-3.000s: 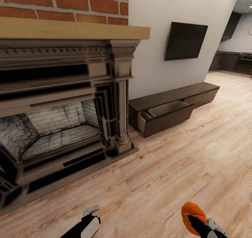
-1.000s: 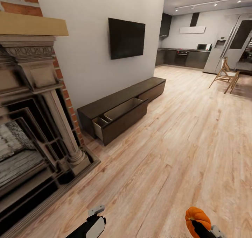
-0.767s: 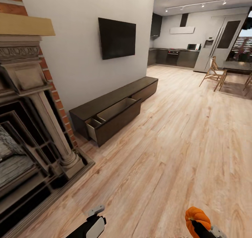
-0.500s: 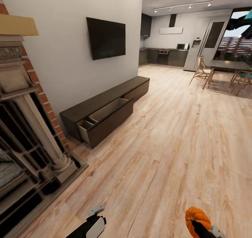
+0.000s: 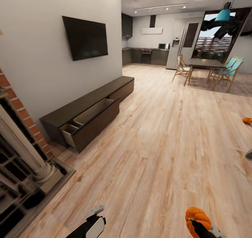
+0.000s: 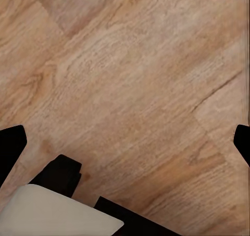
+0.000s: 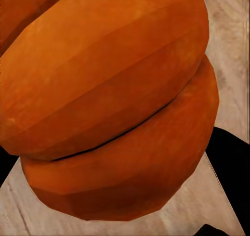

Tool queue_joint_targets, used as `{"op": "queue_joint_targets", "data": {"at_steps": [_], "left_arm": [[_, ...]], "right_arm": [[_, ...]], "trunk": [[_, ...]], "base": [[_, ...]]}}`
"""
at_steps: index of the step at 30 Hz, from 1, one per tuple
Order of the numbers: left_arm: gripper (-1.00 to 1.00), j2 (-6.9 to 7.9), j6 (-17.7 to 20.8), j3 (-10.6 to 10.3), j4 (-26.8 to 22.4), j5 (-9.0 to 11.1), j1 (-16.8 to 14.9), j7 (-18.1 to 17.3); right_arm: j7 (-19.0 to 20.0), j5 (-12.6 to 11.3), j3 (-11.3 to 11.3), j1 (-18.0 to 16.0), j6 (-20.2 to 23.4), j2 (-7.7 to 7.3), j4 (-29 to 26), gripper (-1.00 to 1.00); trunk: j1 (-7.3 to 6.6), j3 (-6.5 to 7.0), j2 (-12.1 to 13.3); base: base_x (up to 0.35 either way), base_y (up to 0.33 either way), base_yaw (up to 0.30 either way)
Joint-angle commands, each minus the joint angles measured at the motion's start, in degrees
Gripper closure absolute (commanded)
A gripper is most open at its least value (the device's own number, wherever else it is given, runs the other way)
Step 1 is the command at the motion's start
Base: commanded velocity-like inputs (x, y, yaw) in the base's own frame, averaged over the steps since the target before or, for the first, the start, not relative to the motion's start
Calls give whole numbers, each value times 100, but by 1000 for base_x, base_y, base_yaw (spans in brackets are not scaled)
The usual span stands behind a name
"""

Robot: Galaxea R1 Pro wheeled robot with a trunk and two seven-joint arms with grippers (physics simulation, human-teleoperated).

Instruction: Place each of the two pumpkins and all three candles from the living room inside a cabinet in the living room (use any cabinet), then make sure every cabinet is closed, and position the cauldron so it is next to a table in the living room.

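One pumpkin (image 5: 195, 215) sits pinched in the right gripper (image 5: 199, 227) at the lower edge of the head view, its orange ribs swelling large across the right wrist view (image 7: 109, 101) with dark finger parts at its sides. The left gripper (image 5: 93, 213) hangs low beside it over bare plank floor (image 5: 168, 133); in the left wrist view its black fingertips (image 6: 11, 145) stand wide apart with nothing between them. Farther on and to the left, the cabinet (image 5: 87, 112) runs along the white wall, one drawer (image 5: 91, 121) pulled out with its pale inside showing, well apart from both grippers across open floor. A fireplace column (image 5: 21, 150) stands nearer at the left. A second small orange thing (image 5: 247, 120), likely the other pumpkin, lies on the floor at the right edge. Beyond are a wall-mounted television (image 5: 85, 37), a dining table with chairs (image 5: 206, 68) and the kitchen.
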Motion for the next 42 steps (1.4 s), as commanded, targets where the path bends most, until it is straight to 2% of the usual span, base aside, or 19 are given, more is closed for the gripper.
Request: {"op": "queue_joint_targets", "data": {"at_steps": [1, 6, 13, 18, 20, 23, 26, 34, 37, 42], "left_arm": [[-100, 9, 29, -46, -11, 19, -3, 42], [-100, 7, -193, -47, 163, 11, -3, 42], [-100, 12, -403, -54, 269, 2, -3, 28], [-100, 27, -474, -62, 284, -25, -3, -277], [-100, 25, -545, -63, 334, -125, -3, -399], [-100, 17, -680, -62, 385, -260, -3, -434], [-100, 19, -715, -56, 400, -306, -3, -446], [-100, 16, -731, -55, 405, -315, -3, -446], [-100, 11, -738, -55, 448, -318, -3, -449], [-100, 6, -888, -55, 485, -317, -3, -450]], "right_arm": [[21, -37, -30, -4, 30, -1, -10, 100], [20, -32, -30, -4, 32, -2, -10, 100], [12, -32, -30, -4, -33, 13, -10, 100], [11, -31, -22, -4, -186, 39, -10, 100], [11, -31, -22, -4, -274, 44, -10, 100], [11, -31, -21, -4, -407, 50, -10, 100], [11, -31, -21, -4, -448, 60, -10, 100], [24, 52, 0, -4, -466, 49, -17, 100], [27, 12, -8, -4, -470, 18, -17, 100], [13, -15, -12, -4, -471, 60, -19, 100]], "trunk": [[-1, -4, -2], [-1, -4, -2], [-1, -4, -2], [-1, -4, -2], [-1, -4, -2], [-1, -4, -2], [-1, -4, -2], [-1, -4, -2], [-1, -4, -2], [-1, -7, -2]], "base": [[0, 0, -281], [94, 0, -281], [328, 0, -281], [349, 0, -281], [350, 0, -221], [350, 0, -71], [350, 0, -12], [350, 0, -1], [350, 0, 0], [350, 0, -30]]}}
